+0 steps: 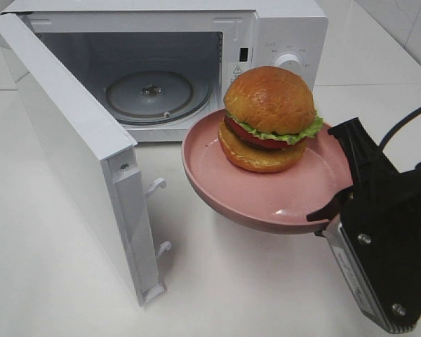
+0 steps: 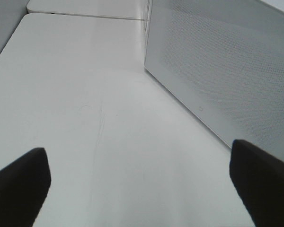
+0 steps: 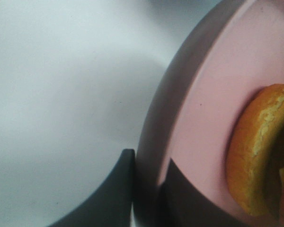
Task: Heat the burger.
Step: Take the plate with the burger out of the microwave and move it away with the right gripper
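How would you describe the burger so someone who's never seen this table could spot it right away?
Find the white microwave with its door swung open. Just in front of its opening, the right gripper holds a pink plate by the rim, off the table. The burger sits on that plate: a glossy golden-brown bun with green lettuce and red filling, the only food here.

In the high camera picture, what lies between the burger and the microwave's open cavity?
Nothing solid: in the exterior high view the burger sits on the pink plate, and only the plate's far rim and open air separate it from the microwave cavity.
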Motion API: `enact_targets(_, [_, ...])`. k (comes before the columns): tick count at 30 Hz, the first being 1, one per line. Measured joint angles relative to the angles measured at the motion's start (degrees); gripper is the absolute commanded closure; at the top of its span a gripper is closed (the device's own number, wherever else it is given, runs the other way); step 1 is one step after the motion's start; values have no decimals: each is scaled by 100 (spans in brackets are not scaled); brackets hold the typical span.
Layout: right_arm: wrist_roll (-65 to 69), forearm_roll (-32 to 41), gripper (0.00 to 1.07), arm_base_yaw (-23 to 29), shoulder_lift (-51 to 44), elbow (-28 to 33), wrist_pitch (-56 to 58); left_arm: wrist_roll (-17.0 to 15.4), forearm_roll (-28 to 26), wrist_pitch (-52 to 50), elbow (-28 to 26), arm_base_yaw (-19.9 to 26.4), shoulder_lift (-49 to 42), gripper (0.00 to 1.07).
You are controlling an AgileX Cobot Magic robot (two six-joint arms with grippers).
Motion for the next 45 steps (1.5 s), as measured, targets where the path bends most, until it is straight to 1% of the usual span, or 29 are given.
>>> enact_targets(1, [195, -178, 107, 0, -172, 63, 166, 0, 0, 0, 0, 0, 0, 10])
enact_targets(2, [195, -178, 107, 0, -172, 63, 166, 0, 0, 0, 0, 0, 0, 10])
enact_targets(4, [556, -510, 107, 0, -395, 115, 435, 0, 0, 0, 0, 0, 0, 10])
enact_targets(5, [556, -510, 107, 0, -395, 115, 435, 0, 0, 0, 0, 0, 0, 10])
enact_targets(6, [911, -773, 107, 0, -556, 115, 636, 0, 0, 0, 0, 0, 0, 10])
enact_targets(8, [1054, -877, 107, 0, -630, 115, 693, 0, 0, 0, 0, 0, 0, 10])
enact_targets(9, [1409, -1112, 107, 0, -785, 115, 848, 0, 0, 0, 0, 0, 0, 10])
enact_targets(10, [1409, -1112, 107, 0, -785, 115, 848, 0, 0, 0, 0, 0, 0, 10])
enact_targets(11, [1736, -1352, 107, 0, -968, 115, 985, 0, 0, 0, 0, 0, 0, 10])
enact_targets(15, [2108, -1633, 107, 0, -1215, 115, 1203, 0, 0, 0, 0, 0, 0, 10])
enact_targets(16, [2389, -1816, 107, 0, -1329, 115, 1375, 0, 0, 0, 0, 0, 0, 10])
enact_targets(18, [2538, -1891, 107, 0, -1375, 115, 1444, 0, 0, 0, 0, 0, 0, 10])
enact_targets(19, [2825, -2068, 107, 0, -1450, 115, 1644, 0, 0, 0, 0, 0, 0, 10])
enact_targets(20, [2825, -2068, 107, 0, -1450, 115, 1644, 0, 0, 0, 0, 0, 0, 10])
enact_targets(21, [3180, -2269, 107, 0, -1467, 115, 1833, 0, 0, 0, 0, 0, 0, 10])
enact_targets(23, [3329, -2361, 107, 0, -1473, 115, 1902, 0, 0, 0, 0, 0, 0, 10])
enact_targets(24, [3718, -2521, 107, 0, -1473, 115, 2068, 0, 0, 0, 0, 0, 0, 10])
enact_targets(26, [3919, -2601, 107, 0, -1478, 115, 2160, 0, 0, 0, 0, 0, 0, 10])
enact_targets(27, [4280, -2744, 107, 0, -1484, 115, 2298, 0, 0, 0, 0, 0, 0, 10])
enact_targets(28, [4280, -2744, 107, 0, -1484, 115, 2298, 0, 0, 0, 0, 0, 0, 10])
enact_targets(30, [4927, -3031, 107, 0, -1490, 115, 2487, 0, 0, 0, 0, 0, 0, 10])
enact_targets(33, [5082, -3065, 107, 0, -1495, 115, 2538, 0, 0, 0, 0, 0, 0, 10])
enact_targets(35, [5667, -3283, 107, 0, -1501, 115, 2785, 0, 0, 0, 0, 0, 0, 10])
enact_targets(38, [5793, -3346, 107, 0, -1501, 115, 2842, 0, 0, 0, 0, 0, 0, 10])
enact_targets(40, [6234, -3507, 107, 0, -1501, 115, 3037, 0, 0, 0, 0, 0, 0, 10])
enact_targets(41, [6234, -3507, 107, 0, -1501, 115, 3037, 0, 0, 0, 0, 0, 0, 10])
enact_targets(43, [6898, -3770, 107, 0, -1398, 115, 3329, 0, 0, 0, 0, 0, 0, 10])
enact_targets(45, [7105, -3833, 107, 0, -1341, 115, 3409, 0, 0, 0, 0, 0, 0, 10])
